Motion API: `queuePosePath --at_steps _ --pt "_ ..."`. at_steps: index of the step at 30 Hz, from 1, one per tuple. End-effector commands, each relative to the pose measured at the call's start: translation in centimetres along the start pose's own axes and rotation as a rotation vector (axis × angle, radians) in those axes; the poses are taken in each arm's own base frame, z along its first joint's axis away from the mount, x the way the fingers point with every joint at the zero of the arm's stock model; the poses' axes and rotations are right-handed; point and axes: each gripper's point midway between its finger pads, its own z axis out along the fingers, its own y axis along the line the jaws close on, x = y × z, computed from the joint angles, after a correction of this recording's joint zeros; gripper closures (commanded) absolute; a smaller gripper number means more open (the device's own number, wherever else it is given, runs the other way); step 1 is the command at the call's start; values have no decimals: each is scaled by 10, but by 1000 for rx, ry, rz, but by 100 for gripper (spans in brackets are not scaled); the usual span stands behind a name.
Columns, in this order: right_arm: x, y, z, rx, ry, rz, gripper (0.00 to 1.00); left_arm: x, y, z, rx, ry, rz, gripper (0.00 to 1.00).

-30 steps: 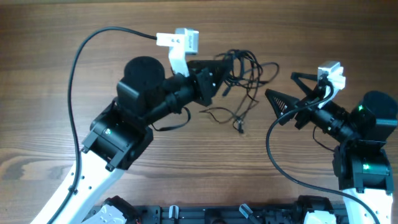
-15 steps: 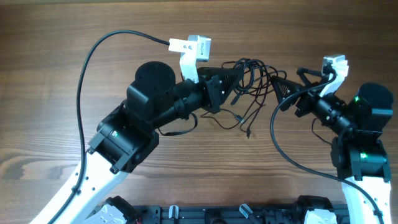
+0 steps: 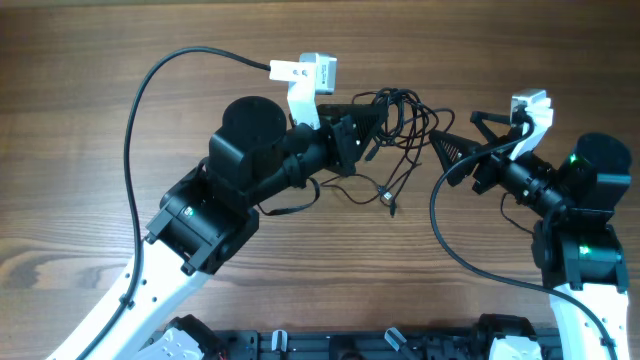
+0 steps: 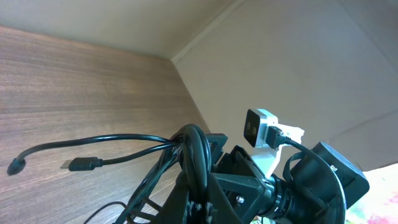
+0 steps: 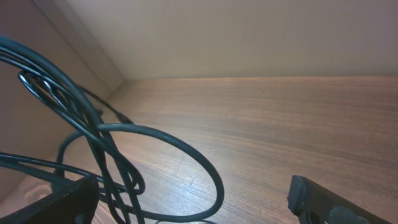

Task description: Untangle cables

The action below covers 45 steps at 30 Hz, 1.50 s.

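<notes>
The cables (image 3: 405, 125) are a bunch of thin black cords lifted off the wooden table, with loose ends and a small plug (image 3: 385, 197) hanging down toward it. My left gripper (image 3: 372, 115) is shut on the bunch; in the left wrist view the cords (image 4: 186, 149) are pinched between its fingers (image 4: 202, 205). My right gripper (image 3: 458, 135) is open, its fingers at the right side of the bunch. In the right wrist view the cable loops (image 5: 112, 162) cross between its spread jaws (image 5: 199, 205).
The thick black arm cable (image 3: 140, 90) arcs over the table at the left. Another arm cable (image 3: 450, 250) loops beside the right arm. A thin cord (image 3: 290, 205) trails under the left wrist.
Over the last second my left gripper carried the bunch a little to the right, then eased slightly back. My right gripper stayed at the bunch's right side.
</notes>
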Motion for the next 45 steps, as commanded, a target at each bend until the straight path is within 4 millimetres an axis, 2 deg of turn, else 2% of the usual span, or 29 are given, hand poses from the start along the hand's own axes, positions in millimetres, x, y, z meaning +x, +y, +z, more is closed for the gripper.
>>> queuePosePath --at_steps 1,9,15,20,22,24,28,32,34,37,39,41,45 --pt "1 2 0 -19 5 -18 1 3 -14 0 40 13 8 96" --pt "-1 -1 0 0 -7 -25 0 20 -30 3 80 56 20 96" --pt "-3 -13 0 70 -18 -12 0 21 -30 3 79 60 18 96" --pt "-6 -36 -3 203 -37 20 0 35 -49 -1 186 145 24 96" --pt "-1 -65 -6 353 -40 97 0 41 -63 -6 264 190 34 96" --pt "11 -84 -7 441 -9 148 0 43 -73 -11 319 209 47 96" --pt "44 -101 3 472 116 222 0 27 -81 -29 347 129 178 96" --pt "56 -104 6 478 160 244 0 -11 -66 -53 282 -5 221 96" --pt "58 -98 9 433 175 232 0 -27 -52 -60 236 -52 217 96" --pt "58 -86 13 360 190 197 0 -41 -34 -63 182 -86 205 96" --pt "59 -66 19 228 210 125 0 -51 -23 -67 147 -112 198 96" --pt "62 -65 18 220 225 123 0 -62 -14 -74 115 -148 197 96" --pt "64 -65 18 221 231 127 0 -84 -3 -102 55 -240 208 96"
